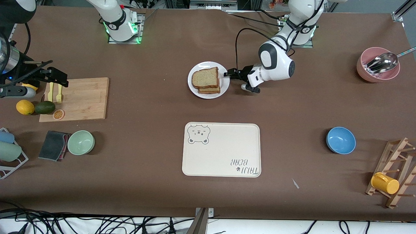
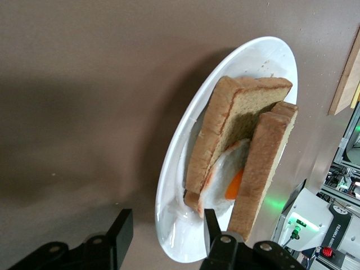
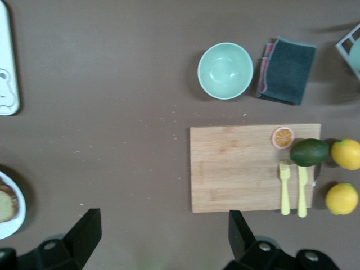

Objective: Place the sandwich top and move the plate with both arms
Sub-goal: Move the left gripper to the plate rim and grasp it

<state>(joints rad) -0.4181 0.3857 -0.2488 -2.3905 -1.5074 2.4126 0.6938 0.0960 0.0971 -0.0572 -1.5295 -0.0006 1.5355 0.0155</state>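
Observation:
The white plate (image 1: pixel 195 87) sits on the table farther from the front camera than the bear-print tray. On it the sandwich top (image 1: pixel 204 77) lies askew on a second slice that bears a fried egg. In the left wrist view the plate (image 2: pixel 174 185), the sandwich top (image 2: pixel 264 163) and the egg (image 2: pixel 225 174) show close up. My left gripper (image 1: pixel 230 73) is open at the plate's edge toward the left arm's end; its jaws (image 2: pixel 166 233) straddle the rim. My right gripper (image 1: pixel 53 75) is open and empty (image 3: pixel 163 236), high over the table by the cutting board.
A cream bear-print tray (image 1: pixel 222 149) lies nearer the front camera than the plate. A cutting board (image 1: pixel 78 97) with yellow cutlery, an avocado, lemons, a green bowl (image 1: pixel 81 142) and a cloth sit at the right arm's end. A blue bowl (image 1: pixel 340 140), a pink bowl (image 1: pixel 377 65) and a mug rack sit at the left arm's end.

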